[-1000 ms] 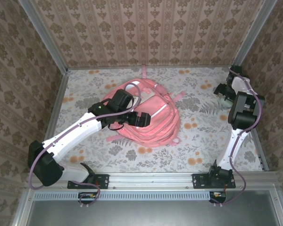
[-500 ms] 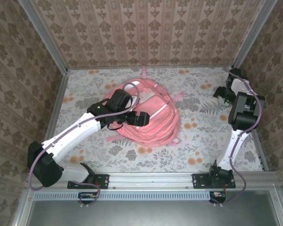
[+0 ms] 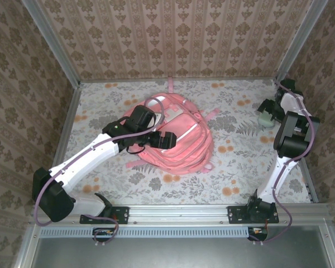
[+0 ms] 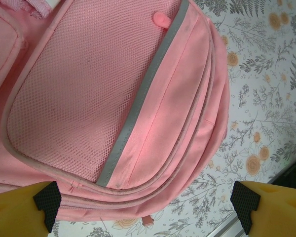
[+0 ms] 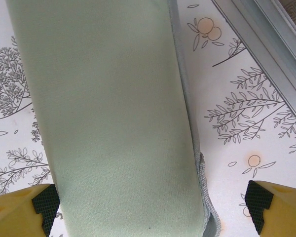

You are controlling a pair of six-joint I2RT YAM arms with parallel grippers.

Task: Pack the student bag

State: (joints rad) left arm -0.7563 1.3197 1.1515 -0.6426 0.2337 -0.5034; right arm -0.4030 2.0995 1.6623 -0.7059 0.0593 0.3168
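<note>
The backpack [image 3: 176, 134] lay flat a little left of the middle of the flowered table [image 3: 234, 167], its rounded bottom toward the arms and its straps trailing toward the far wall [image 3: 173, 39]. Bare tabletop showed all round it: a narrow strip between it and the near edge, a broader one on its left, and the widest stretch on its right.

The left gripper [image 3: 167, 140] hung over the backpack's front. In the wrist view, the left gripper [image 4: 147, 201] had its jaws spread wide, one pad low over the pink fabric and the other out past the backpack's curved edge, over the table. Nothing was held between them. Between the pads lay the mesh pocket [image 4: 79, 98], the grey stripe [image 4: 148, 94] and the stacked zip seams that followed the backpack's [image 4: 187, 108] outline.

Well off to the backpack's right, hard by the far right corner, the right gripper [image 3: 266, 110] stood above a pale green pouch [image 3: 264, 119]. The right wrist view showed the right gripper [image 5: 152, 203] with its jaws also wide apart, straddling the pouch [image 5: 108, 113]. One pad sat at the pouch's edge, whether touching I could not tell. The other stood clear of it, with bare table between. Beyond that pad ran the metal rail [image 5: 266, 44] along the table's edge, leaving little room on that side.
</note>
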